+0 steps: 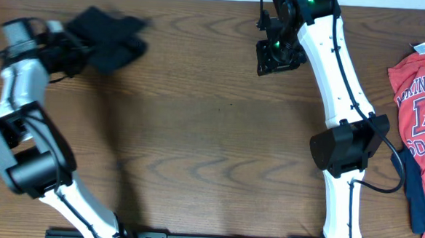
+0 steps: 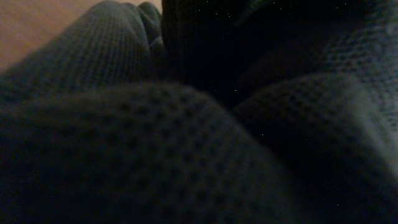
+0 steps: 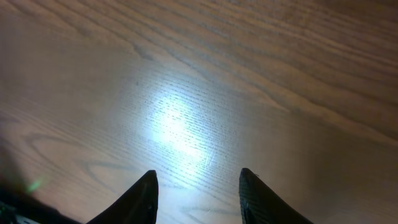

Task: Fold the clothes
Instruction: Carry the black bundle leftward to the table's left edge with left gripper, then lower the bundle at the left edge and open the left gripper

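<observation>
Black shirt [image 1: 111, 35] bunched at far left of counter [image 1: 197, 133], close to far edge. Left tool [image 1: 67, 44] clamped on its fabric. Right tool [image 3: 198, 190] part open, holding nothing, above bare wood at far centre. Broad open wood between arms. Red shirt [image 1: 421, 101] and navy garment [image 1: 416, 192] at right edge.

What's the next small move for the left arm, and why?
Probably draw the black T-shirt toward the bare middle of the table and set it down to spread. It is bunched near the far left corner, gripped by the left pincer, nowhere near flat. The right pincer hangs open over bare wood, holding nothing, so it could then take an edge.
</observation>
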Controlling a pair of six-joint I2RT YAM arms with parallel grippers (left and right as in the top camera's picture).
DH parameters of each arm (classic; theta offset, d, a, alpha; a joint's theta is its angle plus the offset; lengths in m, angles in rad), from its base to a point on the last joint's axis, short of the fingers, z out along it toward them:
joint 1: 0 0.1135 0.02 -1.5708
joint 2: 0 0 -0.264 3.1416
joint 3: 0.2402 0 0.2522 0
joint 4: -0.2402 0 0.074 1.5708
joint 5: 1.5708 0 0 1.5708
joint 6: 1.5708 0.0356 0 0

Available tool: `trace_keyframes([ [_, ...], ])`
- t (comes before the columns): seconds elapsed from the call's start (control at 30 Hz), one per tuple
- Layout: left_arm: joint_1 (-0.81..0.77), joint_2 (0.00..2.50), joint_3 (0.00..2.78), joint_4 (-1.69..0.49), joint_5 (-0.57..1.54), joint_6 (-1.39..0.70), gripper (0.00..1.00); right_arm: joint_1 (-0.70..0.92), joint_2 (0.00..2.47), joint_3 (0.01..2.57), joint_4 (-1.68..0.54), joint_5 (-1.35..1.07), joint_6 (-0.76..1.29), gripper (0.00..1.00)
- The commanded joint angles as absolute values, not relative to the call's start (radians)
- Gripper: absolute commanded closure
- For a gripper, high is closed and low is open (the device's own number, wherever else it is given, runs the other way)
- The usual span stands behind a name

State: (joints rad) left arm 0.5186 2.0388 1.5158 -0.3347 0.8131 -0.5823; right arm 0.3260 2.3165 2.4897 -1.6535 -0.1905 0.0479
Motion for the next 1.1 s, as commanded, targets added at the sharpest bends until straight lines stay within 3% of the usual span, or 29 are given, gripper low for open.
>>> trace_keyframes([
  [0.0, 0.616, 2.005, 1.512, -0.33, 0.815, -0.624, 0.94, 0.335, 2.315, 2.494, -1.66, -0.215, 0.044, 0.59],
  [0.5, 0.961, 2.009, 1.511, -0.253, 0.782, -0.649, 0.94, 0.366, 2.315, 2.494, -1.698, -0.264, 0.044, 0.63],
  [0.73, 1.041, 2.039, 1.511, -0.392, 0.656, -0.617, 0.94, 0.401, 2.315, 2.494, -1.698, -0.267, 0.044, 0.63],
  [1.07, 1.127, 2.127, 1.511, -0.428, 0.702, -0.549, 0.94, 0.442, 2.315, 2.494, -1.698, -0.276, 0.044, 0.63],
])
